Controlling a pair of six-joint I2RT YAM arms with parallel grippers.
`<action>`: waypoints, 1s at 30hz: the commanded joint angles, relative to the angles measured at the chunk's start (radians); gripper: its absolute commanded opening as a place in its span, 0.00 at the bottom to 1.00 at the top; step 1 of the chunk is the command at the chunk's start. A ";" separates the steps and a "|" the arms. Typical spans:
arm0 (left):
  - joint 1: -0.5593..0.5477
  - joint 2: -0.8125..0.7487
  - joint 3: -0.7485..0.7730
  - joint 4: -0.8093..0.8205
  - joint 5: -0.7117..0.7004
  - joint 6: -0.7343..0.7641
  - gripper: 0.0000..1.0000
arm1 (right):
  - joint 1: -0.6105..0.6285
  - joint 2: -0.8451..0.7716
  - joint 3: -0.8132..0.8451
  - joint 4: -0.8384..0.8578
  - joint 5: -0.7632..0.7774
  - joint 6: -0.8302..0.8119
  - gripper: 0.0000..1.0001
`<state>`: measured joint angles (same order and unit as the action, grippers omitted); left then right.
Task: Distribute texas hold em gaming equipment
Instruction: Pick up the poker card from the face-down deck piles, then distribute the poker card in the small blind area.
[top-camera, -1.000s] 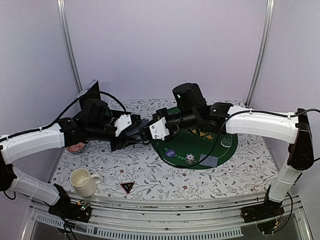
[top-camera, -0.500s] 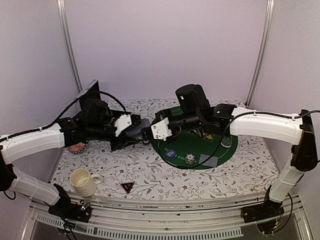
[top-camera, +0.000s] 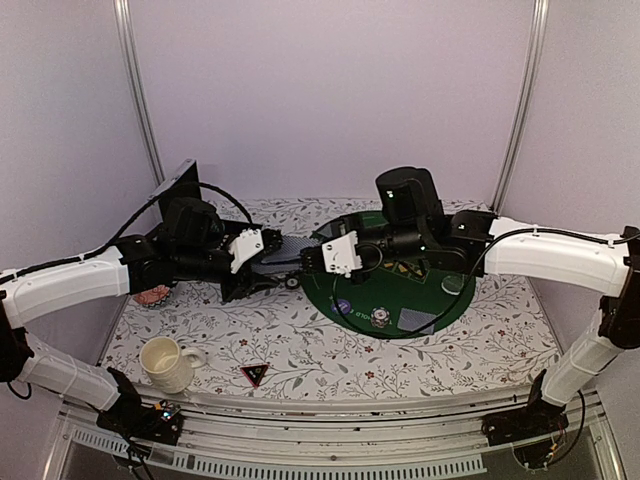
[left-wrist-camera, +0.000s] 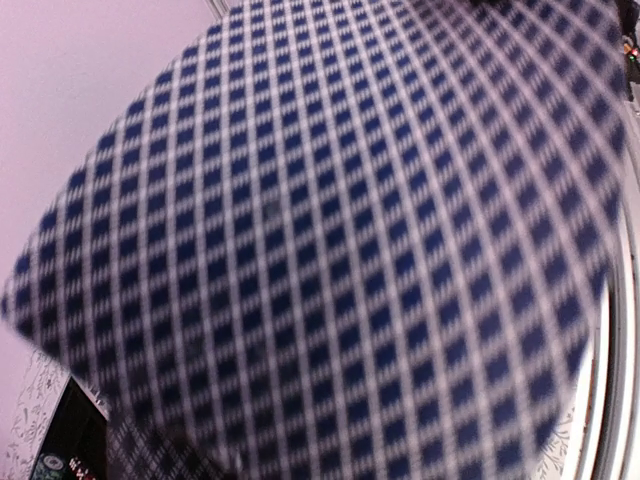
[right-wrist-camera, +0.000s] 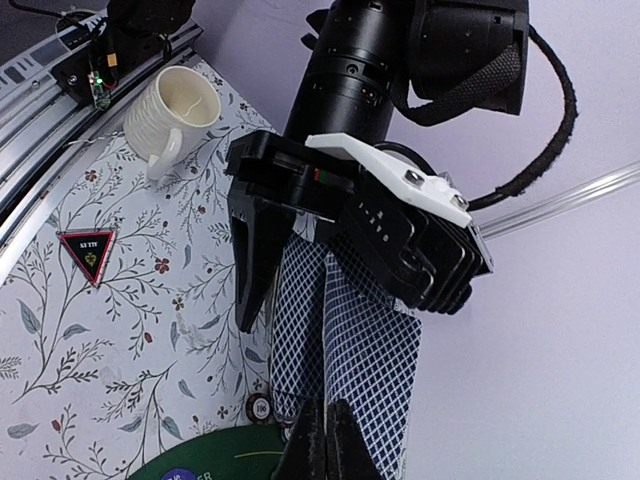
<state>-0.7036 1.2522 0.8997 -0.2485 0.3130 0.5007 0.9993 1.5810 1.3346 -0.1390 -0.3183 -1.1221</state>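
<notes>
The right arm has drawn back to the right since a second ago, and its claw, then slightly parted against the left one, is now pressed together on the edge of one card. The left claw is clamped on the checked blue-backed playing cards, held above the worktop just left of the round green mat; they fill the left wrist view and block most of the rest. On the mat lie a blue button, a poker chip and a grey card. Another chip lies under the claws. Near the front edge are a cream mug and a black triangular marker.
</notes>
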 joint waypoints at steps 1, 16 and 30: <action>0.004 0.010 -0.009 0.007 -0.001 0.000 0.39 | -0.028 -0.106 -0.060 0.032 0.025 0.057 0.01; 0.005 0.007 -0.002 0.006 0.001 -0.008 0.39 | -0.129 -0.480 -0.293 0.060 0.077 0.292 0.01; 0.004 0.001 -0.004 0.007 0.009 -0.010 0.39 | -0.300 -0.572 -0.475 -0.293 0.236 0.254 0.01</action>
<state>-0.7040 1.2568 0.8997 -0.2508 0.3061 0.4965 0.7364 1.0164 0.9218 -0.2825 -0.1669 -0.8108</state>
